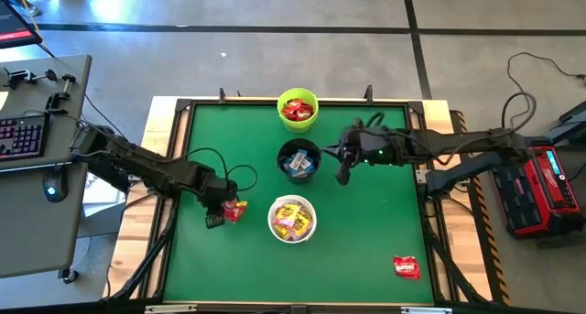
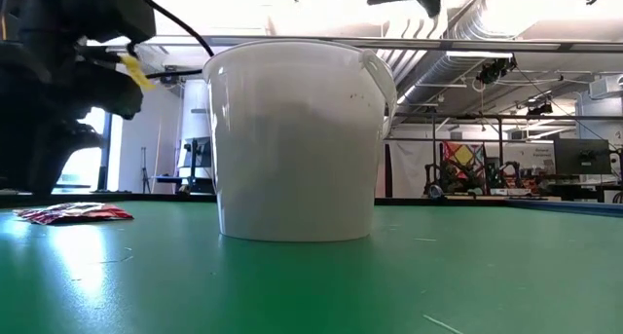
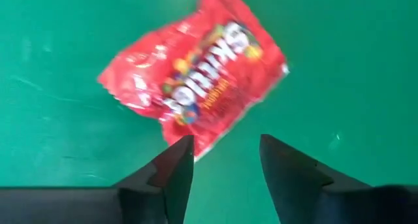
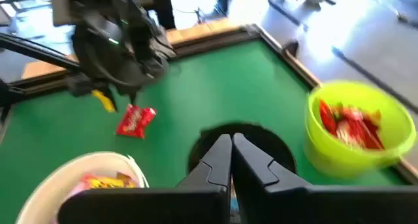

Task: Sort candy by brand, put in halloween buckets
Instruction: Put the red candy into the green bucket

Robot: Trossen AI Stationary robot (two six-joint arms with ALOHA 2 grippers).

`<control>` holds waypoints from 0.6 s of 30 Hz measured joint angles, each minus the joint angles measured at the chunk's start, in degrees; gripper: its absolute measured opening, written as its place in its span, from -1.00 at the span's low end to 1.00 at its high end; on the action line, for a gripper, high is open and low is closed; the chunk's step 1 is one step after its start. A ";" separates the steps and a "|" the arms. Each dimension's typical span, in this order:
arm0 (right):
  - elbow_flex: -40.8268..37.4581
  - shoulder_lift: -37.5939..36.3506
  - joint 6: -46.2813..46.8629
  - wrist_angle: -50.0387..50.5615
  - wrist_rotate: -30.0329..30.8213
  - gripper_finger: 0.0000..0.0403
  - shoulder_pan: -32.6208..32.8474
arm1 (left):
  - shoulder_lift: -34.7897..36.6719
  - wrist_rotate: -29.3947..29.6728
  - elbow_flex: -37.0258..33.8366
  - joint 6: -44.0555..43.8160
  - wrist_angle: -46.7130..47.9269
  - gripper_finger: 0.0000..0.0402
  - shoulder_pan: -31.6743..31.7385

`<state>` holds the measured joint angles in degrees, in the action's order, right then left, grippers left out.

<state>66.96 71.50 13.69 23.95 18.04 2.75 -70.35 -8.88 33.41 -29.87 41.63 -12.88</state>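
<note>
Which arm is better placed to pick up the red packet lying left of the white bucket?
Left: its open end effector hovers just over that red packet; the right end effector sits by the black bucket.

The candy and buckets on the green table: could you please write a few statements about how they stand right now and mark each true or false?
1. The lime green bucket holds red packets. True.
2. The white bucket is empty. False: yellow packets lie in it.
3. The left gripper is open, with a red packet lying on the table beyond its fingers. True.
4. The right gripper is open wide over the lime green bucket. False: its fingers are shut and it hangs by the black bucket.
5. A red packet lies alone near the table's corner on the right arm's side. True.
</note>
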 joint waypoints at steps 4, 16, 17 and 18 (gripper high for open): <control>-2.69 -0.78 2.66 0.65 0.11 -1.00 -0.09 | 0.02 0.53 0.00 -0.14 -1.02 -0.13 -3.55; -3.17 -0.24 2.84 0.58 0.46 -1.00 -0.07 | -1.16 15.53 0.04 -7.05 -0.41 -0.13 -9.38; -3.17 -0.26 2.86 0.56 0.28 -1.00 -0.07 | -1.23 16.17 0.04 -7.16 0.31 -0.13 -9.67; -3.17 -0.26 3.02 0.56 -0.07 -1.00 -0.07 | -1.38 16.58 0.04 -7.25 0.89 -0.13 -9.92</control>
<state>63.79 71.24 16.71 24.51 17.96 2.68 -71.73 7.70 33.45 -37.11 42.52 -22.80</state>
